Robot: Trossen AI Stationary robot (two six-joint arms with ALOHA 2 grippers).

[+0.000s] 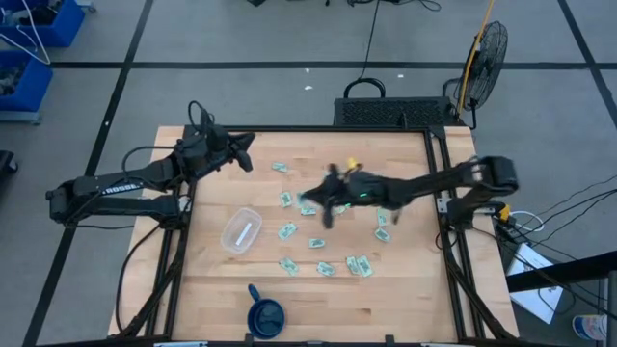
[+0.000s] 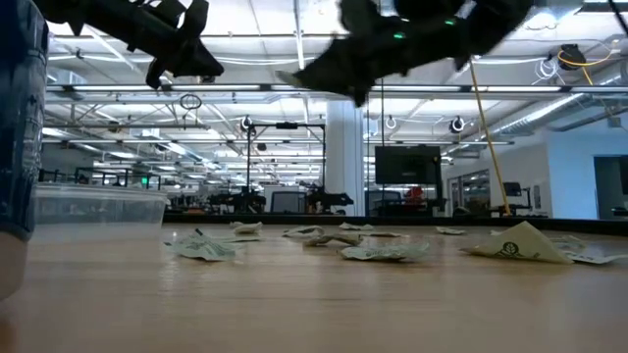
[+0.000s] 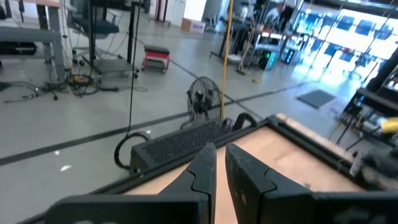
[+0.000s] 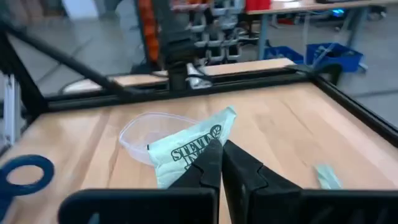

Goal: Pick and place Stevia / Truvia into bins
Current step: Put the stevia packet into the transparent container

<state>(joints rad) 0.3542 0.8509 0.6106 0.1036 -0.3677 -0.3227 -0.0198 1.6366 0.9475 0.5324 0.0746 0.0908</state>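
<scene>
Item 1: my right gripper (image 4: pixel 219 163), raised over the middle of the table (image 1: pixel 405 289), fingers clamped on one sachet (image 4: pixel 189 149). My right wrist view reads its green print: "STEVIA" over "IN", the rest hidden behind my fingers, with a leaf mark near the corner. The high view shows this gripper (image 1: pixel 313 200) only as a dark blur and none of the print.

Item 2: my left gripper (image 3: pixel 221 177), fingers nearly together with a thin gap and nothing between them, held above the table's far left corner (image 1: pixel 241 149). My left arm carries white lettering in the high view, too small to read.

Item 3: loose sachets, pale green and white, scattered flat across the table's middle and toward the near edge; one lies far out by itself (image 1: pixel 280 167), another close to the near group (image 1: pixel 288 265). The low view shows them as crumpled shapes, one tented up (image 2: pixel 518 243); no writing readable there.

Item 4: tub (image 1: pixel 241 231), clear, left of the sachets. The high view shows something pale inside; I cannot tell what. From my right wrist view the tub (image 4: pixel 134 134) sits just behind the held sachet.

Item 5: cup (image 1: pixel 266 313), dark blue, with a handle, at the near edge, well apart from the tub. The low view shows it only as a blue mass (image 2: pixel 22 127) at the picture's side.
</scene>
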